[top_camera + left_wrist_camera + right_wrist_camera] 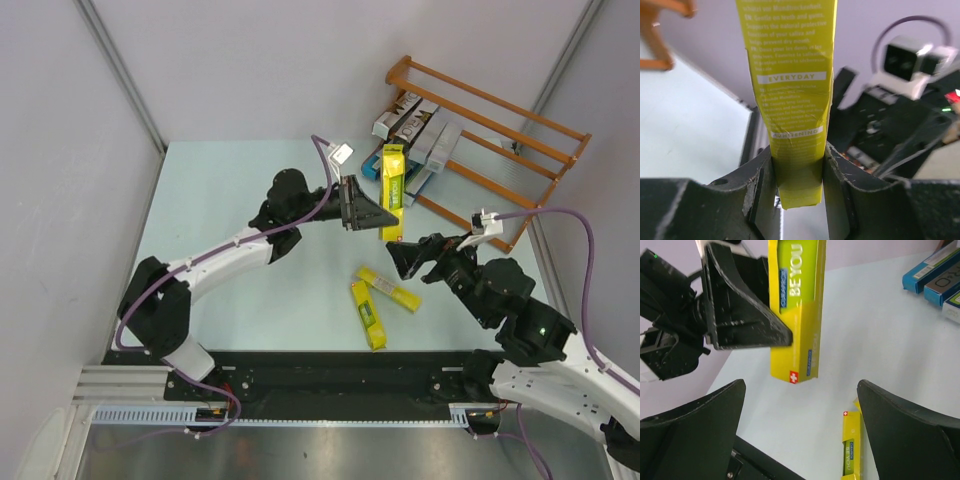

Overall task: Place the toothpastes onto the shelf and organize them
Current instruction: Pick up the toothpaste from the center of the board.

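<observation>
**Toothpaste carton gripped by left claw just in front of the shelf**

Toothpaste in a yellow carton (pixel 394 185) is held just in front of the shelf's (pixel 520 125) left end, raised off the table (pixel 240 190). The left claw (pixel 386 217) reaches in from the left of the shelf. Its jaws are partly closed and pressed flat against both broad faces of the carton, close to the near end. A short length of carton sticks out past the fingers. The long part points away towards the shelf, and in the top view its far tip overlaps the boxes stored there.

Further out from the shelf, two loose yellow cartons (pixel 368 314) lie flat on the table. They are just beside each other at an angle, their far ends close together. Whether they touch I cannot tell.

The right claw (pixel 402 260) sits in front of the shelf, between the held carton and the loose pair. Its jaws are spread wide and nothing is between them. They face the near end of the held carton without touching it.

The shelf stands at the far right corner of the table, turned at a slant. Several silver-grey and blue cartons (pixel 420 135) lie side by side across the rails at its left end.
</observation>
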`<state>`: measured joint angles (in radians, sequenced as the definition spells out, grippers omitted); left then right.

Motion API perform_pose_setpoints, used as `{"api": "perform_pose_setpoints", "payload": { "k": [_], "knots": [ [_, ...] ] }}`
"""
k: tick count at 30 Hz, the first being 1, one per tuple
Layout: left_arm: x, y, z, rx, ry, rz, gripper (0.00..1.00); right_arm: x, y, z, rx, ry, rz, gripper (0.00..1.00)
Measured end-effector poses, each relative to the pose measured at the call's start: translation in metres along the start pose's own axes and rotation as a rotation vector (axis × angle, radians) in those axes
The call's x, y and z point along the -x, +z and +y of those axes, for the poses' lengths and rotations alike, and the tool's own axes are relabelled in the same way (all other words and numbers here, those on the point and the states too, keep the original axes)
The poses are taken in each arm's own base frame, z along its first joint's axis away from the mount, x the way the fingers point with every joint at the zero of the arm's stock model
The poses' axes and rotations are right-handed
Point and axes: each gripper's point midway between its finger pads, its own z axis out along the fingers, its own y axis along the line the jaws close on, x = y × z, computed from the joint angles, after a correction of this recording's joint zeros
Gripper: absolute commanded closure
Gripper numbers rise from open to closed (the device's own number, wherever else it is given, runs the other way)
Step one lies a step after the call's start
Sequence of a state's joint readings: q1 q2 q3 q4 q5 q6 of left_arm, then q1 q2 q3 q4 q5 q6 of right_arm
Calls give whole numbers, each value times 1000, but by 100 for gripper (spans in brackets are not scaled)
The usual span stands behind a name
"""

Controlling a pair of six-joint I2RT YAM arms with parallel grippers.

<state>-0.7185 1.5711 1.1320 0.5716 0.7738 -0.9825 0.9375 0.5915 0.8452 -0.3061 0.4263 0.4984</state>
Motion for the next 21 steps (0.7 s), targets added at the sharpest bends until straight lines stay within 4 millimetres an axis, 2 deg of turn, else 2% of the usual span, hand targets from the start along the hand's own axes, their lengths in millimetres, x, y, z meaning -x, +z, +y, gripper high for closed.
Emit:
{"api": "perform_pose_setpoints", "payload": {
  "k": [3,7,13,18,21],
  "knots": [
    [12,7,-20,-81,-7,8,57,-4,1,0,14,0,5,13],
    [16,10,-35,-149,-24,29,57,-3,0,-2,30,14,-16,14],
    [5,8,-35,-181,-52,92,57,2,-11,-6,80,38,-70,11],
    [-9,5,-35,-199,-33,161,57,22,-26,1,142,63,-144,8],
    [-21,4,-32,-201,-17,208,57,27,-28,7,174,66,-156,7]
  ]
}}
